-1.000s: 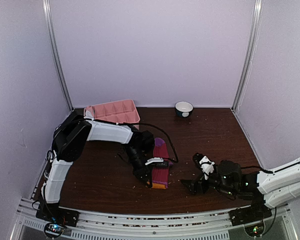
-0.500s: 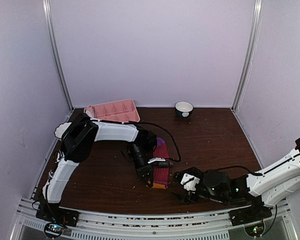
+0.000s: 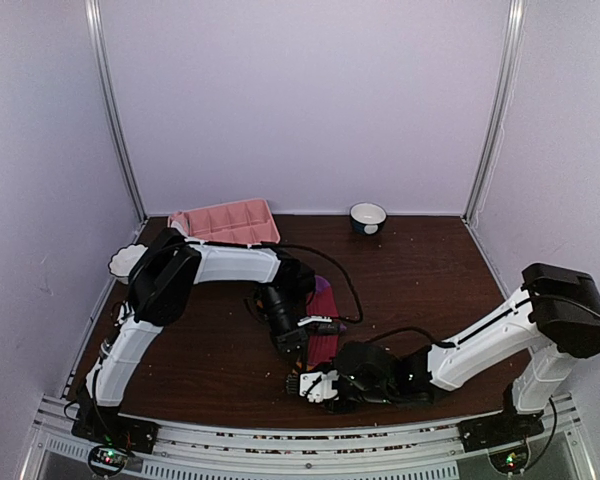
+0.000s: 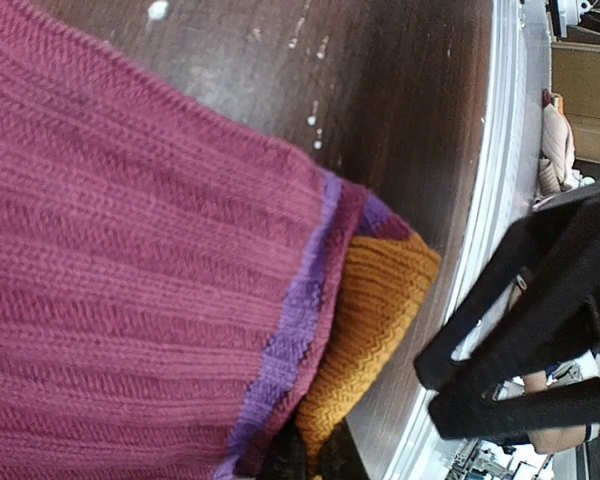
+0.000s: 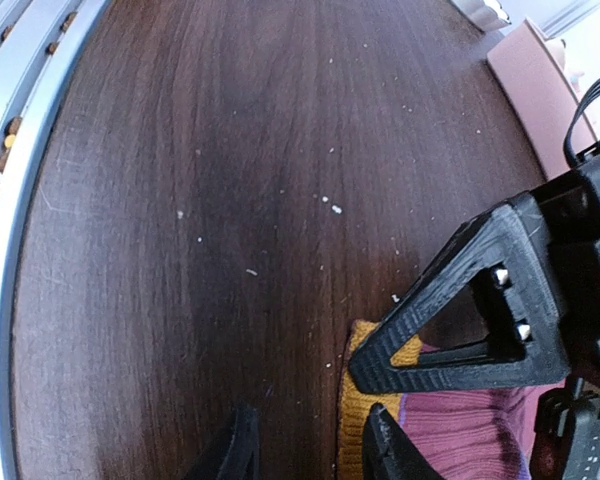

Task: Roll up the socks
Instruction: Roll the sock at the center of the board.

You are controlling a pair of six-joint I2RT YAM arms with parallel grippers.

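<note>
Two stacked socks, magenta over one with an orange cuff, lie on the desk near its front edge. The long axis runs front to back, cuffs toward the arms. Left end effector rests on them; grip cannot be told. Right end effector is part-open, empty, beside the cuff. Judgement: pinch both cuffs together, roll tight.

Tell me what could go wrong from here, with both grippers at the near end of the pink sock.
The open right gripper sits almost against the left gripper, which seems to pinch the pink sock; closing in could knock their fingers together.
The orange cuff pokes out beneath the pink sock, so a grab may catch one layer and pull the pair apart.
</note>
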